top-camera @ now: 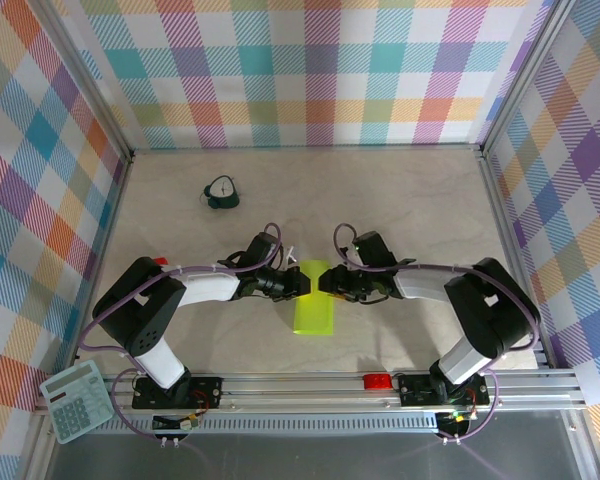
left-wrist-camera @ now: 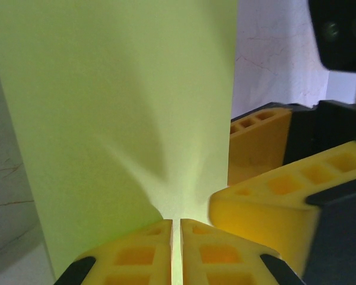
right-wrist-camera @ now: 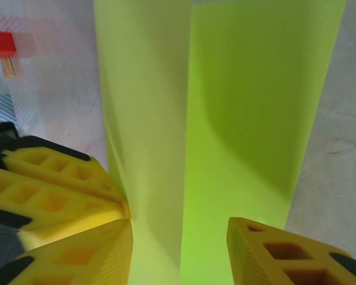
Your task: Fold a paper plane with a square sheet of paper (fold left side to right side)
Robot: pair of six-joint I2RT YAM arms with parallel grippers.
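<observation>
The lime sheet of paper (top-camera: 312,305) lies at the table's centre as a narrow, doubled-over strip, not a pointed plane. My left gripper (top-camera: 302,285) reaches it from the left. In the left wrist view that gripper (left-wrist-camera: 176,222) is shut on a raised layer of the paper (left-wrist-camera: 118,101), which runs through the thin slit between its pads. My right gripper (top-camera: 327,283) faces it from the right. It stands open (right-wrist-camera: 179,228) across the paper (right-wrist-camera: 249,107), one finger on each side. A paler lifted flap (right-wrist-camera: 145,119) rises beside the flat layer.
A small teal clock (top-camera: 221,192) stands at the back left. A small red block (top-camera: 161,262) lies by the left arm, and the red block (right-wrist-camera: 1,44) sits top left in the right wrist view. A calculator (top-camera: 75,400) sits at the near-left corner. Checked walls enclose the table.
</observation>
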